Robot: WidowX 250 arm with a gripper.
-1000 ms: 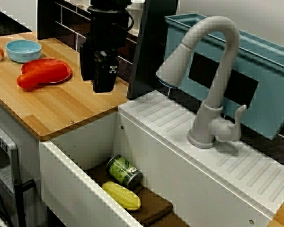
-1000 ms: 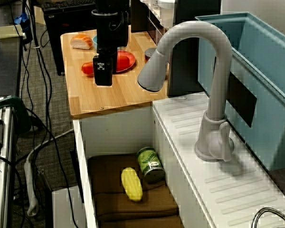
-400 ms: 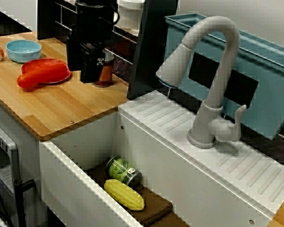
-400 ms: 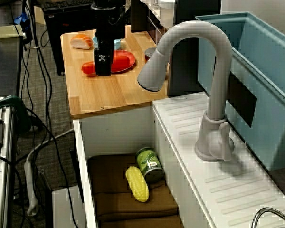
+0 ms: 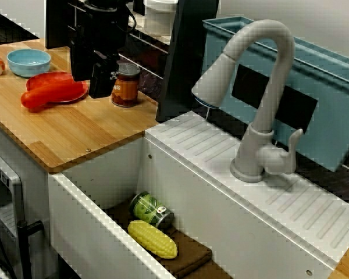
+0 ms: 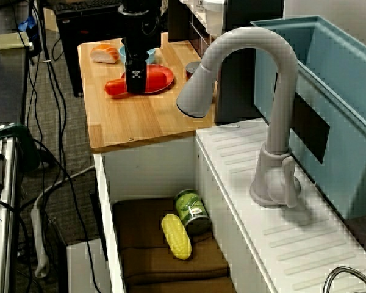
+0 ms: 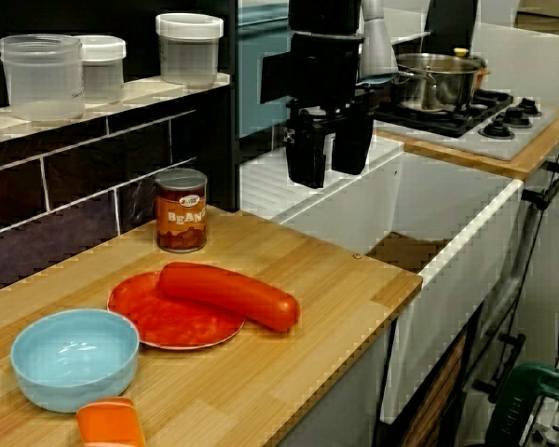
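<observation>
The gripper is held above the wooden counter, its fingers spread apart and nothing grasped. In the view across the sink, it is seen between the can of beans and the red sausage, which is laid across a red plate. A blue bowl is set near the plate.

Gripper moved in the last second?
Yes. In the side view the gripper shifted left along the counter, clearing the can, toward the plate.
</observation>
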